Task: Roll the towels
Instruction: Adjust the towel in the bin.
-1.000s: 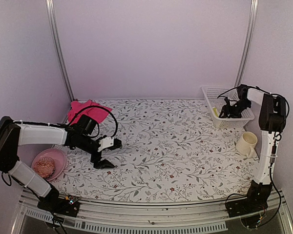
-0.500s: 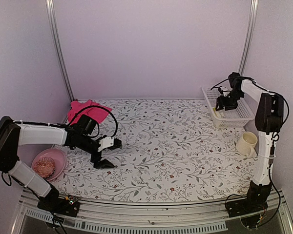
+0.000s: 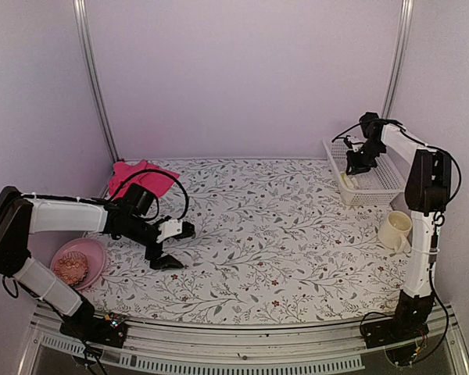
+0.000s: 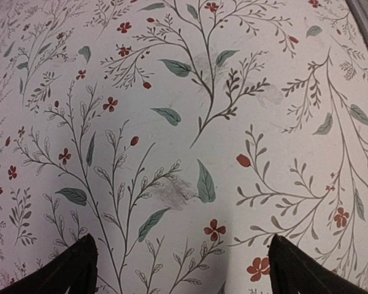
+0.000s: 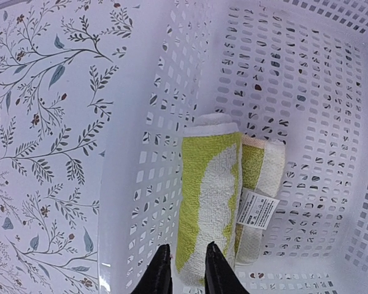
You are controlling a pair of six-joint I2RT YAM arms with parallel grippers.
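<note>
Two soft cloth towels sit far apart: the yellow-green and white rolled towel (image 5: pixel 210 205) lies in the white perforated plastic basket (image 5: pixel 306 73), while the bright pink crumpled towel (image 3: pixel 144 177) rests at the far-left of the floral-patterned counter (image 3: pixel 281 234). Hovering over the basket, the right claw (image 5: pixel 183 269) has its fingers nearly together, holding nothing. Down near bare counter, the left claw (image 3: pixel 172 246) stands spread and empty. A judged risk: the pink towel bunches when gripped, so its roll comes out loose or lopsided.

Pale lilac walls (image 3: pixel 242 78), two metal corner rails (image 3: pixel 94 78), floral-patterned table (image 3: pixel 281 234)
</note>
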